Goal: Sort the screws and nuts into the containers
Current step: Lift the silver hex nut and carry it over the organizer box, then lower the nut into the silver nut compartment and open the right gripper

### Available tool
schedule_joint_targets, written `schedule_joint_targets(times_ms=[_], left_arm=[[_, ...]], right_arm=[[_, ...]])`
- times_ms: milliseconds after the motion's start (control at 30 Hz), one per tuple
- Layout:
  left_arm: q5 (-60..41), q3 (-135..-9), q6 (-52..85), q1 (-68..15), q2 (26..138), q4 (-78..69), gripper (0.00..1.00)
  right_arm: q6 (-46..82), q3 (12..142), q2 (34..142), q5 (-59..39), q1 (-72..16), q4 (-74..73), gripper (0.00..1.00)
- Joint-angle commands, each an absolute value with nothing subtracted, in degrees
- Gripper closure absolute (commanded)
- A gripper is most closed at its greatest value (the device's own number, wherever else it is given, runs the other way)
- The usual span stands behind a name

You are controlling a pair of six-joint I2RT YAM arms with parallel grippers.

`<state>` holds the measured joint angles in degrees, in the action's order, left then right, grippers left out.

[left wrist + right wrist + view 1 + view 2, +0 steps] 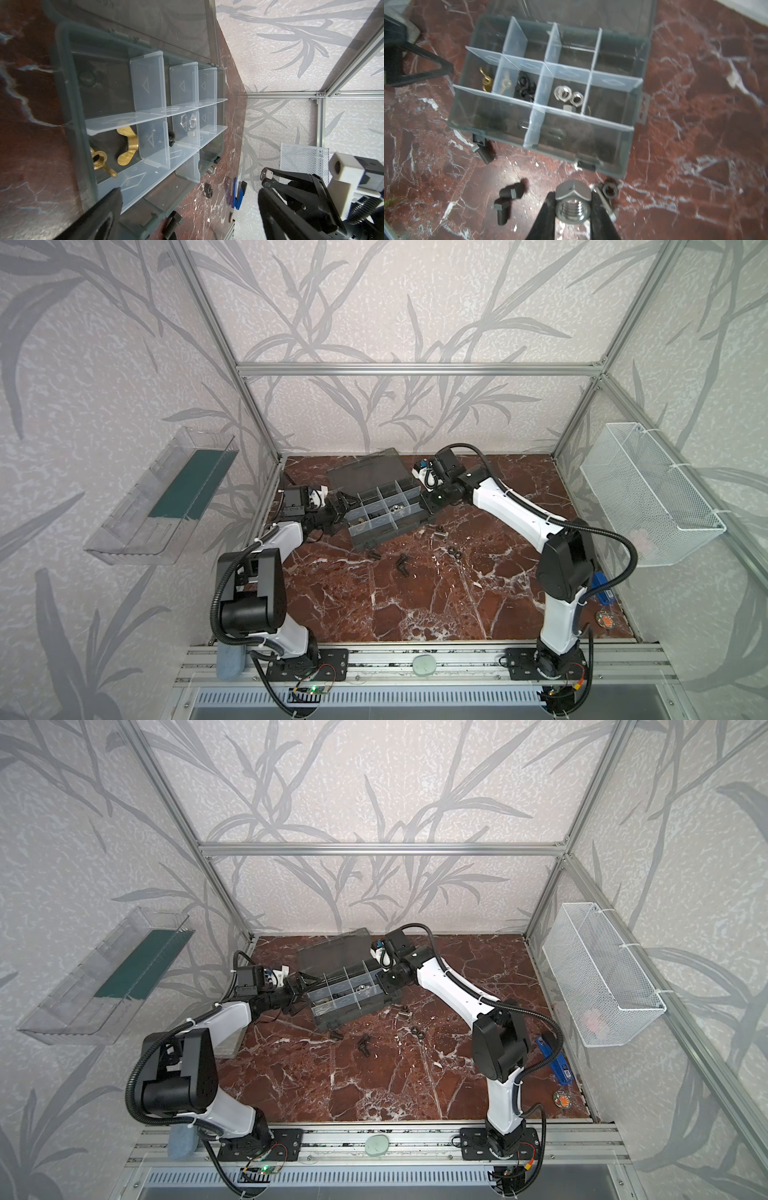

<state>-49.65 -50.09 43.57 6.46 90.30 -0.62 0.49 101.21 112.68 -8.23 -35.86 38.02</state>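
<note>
The dark grey organizer case point(376, 540) point(591, 154) lies open at the back of the table. Its containers hold brass wing nuts point(485, 80) point(126, 145), black nuts point(526, 87) and silver nuts point(566, 94). My right gripper point(573, 204) point(424, 506) hangs raised over the case's right end, shut on a large silver nut point(573, 194) point(265, 175). My left gripper point(189, 207) point(344, 506) stands open at the case's left end, holding nothing. Loose black screws point(402, 563) point(508, 193), black nuts point(455, 551) point(610, 189) and a silver screw point(439, 535) lie in front of the case.
The case's smoky lid point(365, 469) lies open behind it. A white mesh basket point(648, 497) hangs on the right wall, a clear tray point(166, 493) on the left wall. A blue object point(604, 590) and a small round item point(604, 620) sit by the table's right edge.
</note>
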Motion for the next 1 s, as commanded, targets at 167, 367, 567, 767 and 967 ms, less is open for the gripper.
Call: schedule_joint_targets(times_ms=[167, 367, 567, 767, 967], left_arm=[[-50.80, -48.82, 44.00, 6.90, 90.03, -2.11, 0.01], [-50.77, -48.75, 44.07, 6.92, 89.79, -2.20, 0.01], [-50.82, -48.92, 43.87, 6.90, 89.65, -1.76, 0.01], [-50.19, -49.21, 43.24, 6.94, 89.38, -0.66, 0.01], [-50.17, -49.15, 43.09, 6.94, 89.30, -0.53, 0.01]], right_arm=[[0.12, 108.91, 123.43, -10.90, -37.36, 27.71, 1.00], [1.65, 117.13, 131.08, -10.64, -37.31, 30.60, 1.00], [1.90, 121.29, 135.14, -8.93, -37.33, 32.46, 1.00], [1.53, 125.40, 138.18, -7.91, -37.27, 36.27, 1.00], [1.47, 126.35, 139.52, -7.04, -37.32, 37.34, 0.98]])
